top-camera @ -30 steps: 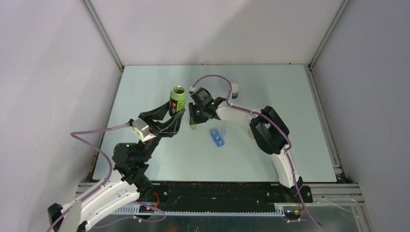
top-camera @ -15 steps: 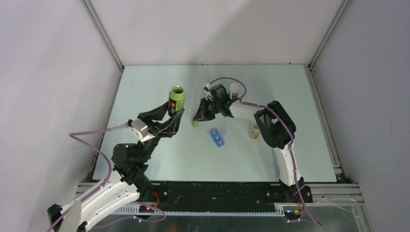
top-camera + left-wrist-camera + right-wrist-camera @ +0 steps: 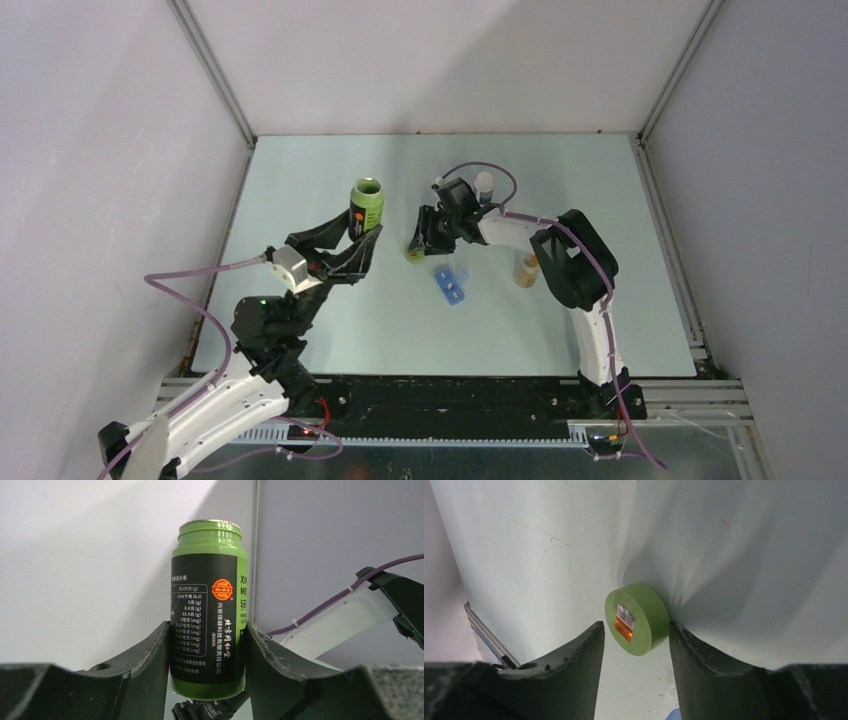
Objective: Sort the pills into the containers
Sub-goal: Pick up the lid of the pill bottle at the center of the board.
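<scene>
My left gripper [image 3: 358,240] is shut on a green bottle [image 3: 366,205] with a black label, holding it upright with its mouth uncapped. The left wrist view shows the green bottle [image 3: 210,625] pinched low between both fingers of the left gripper [image 3: 206,627]. The green cap [image 3: 412,255] lies on the table to the right of the bottle. My right gripper [image 3: 420,242] hangs over it, open. In the right wrist view the cap [image 3: 638,617] sits tilted between the tips of the right gripper [image 3: 635,626], close to the right finger and apart from the left. No loose pills can be made out.
A blue pill strip [image 3: 451,284] with pale dots lies just below and right of the cap. A white bottle [image 3: 484,184] stands behind the right arm. An amber bottle [image 3: 525,270] stands beside the right arm's elbow. Enclosure walls ring the pale table [image 3: 330,320].
My right gripper has shifted right, away from the green bottle, and its jaws have opened, letting go of the green cap on the table. The left arm and bottle have not moved.
</scene>
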`<action>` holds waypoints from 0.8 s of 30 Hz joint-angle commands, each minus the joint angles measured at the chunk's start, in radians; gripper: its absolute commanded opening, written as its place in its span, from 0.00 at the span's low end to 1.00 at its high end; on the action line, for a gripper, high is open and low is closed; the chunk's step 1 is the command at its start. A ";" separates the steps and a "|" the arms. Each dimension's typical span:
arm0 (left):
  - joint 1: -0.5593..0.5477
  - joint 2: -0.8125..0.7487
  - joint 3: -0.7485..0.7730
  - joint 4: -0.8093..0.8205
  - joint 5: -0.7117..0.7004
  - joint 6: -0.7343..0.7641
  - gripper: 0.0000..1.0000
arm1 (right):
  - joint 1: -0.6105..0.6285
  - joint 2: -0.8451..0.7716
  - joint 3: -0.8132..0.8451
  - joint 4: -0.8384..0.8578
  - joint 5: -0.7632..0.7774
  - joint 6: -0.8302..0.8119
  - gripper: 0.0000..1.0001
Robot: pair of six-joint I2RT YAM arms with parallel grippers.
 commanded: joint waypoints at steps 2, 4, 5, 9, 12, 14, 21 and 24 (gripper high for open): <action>0.005 0.004 0.033 0.052 -0.009 -0.012 0.00 | 0.015 -0.070 0.030 -0.086 0.138 -0.059 0.57; 0.006 0.006 0.031 0.056 -0.009 -0.014 0.00 | 0.029 -0.079 0.037 -0.099 0.175 -0.083 0.67; 0.006 0.007 0.031 0.057 -0.009 -0.014 0.00 | 0.043 -0.082 0.053 -0.109 0.193 -0.095 0.74; 0.006 0.010 0.029 0.060 -0.012 -0.014 0.00 | 0.102 -0.057 0.146 -0.235 0.338 -0.207 0.88; 0.005 0.009 0.029 0.062 -0.013 -0.014 0.00 | 0.137 -0.017 0.203 -0.288 0.449 -0.253 0.90; 0.004 0.006 0.028 0.062 -0.013 -0.015 0.00 | 0.157 0.000 0.227 -0.308 0.488 -0.278 0.90; 0.005 -0.002 0.028 0.063 -0.014 -0.012 0.00 | 0.223 0.070 0.309 -0.364 0.581 -0.381 0.89; 0.006 -0.002 0.033 0.058 -0.012 -0.007 0.00 | 0.237 0.111 0.344 -0.394 0.623 -0.394 0.87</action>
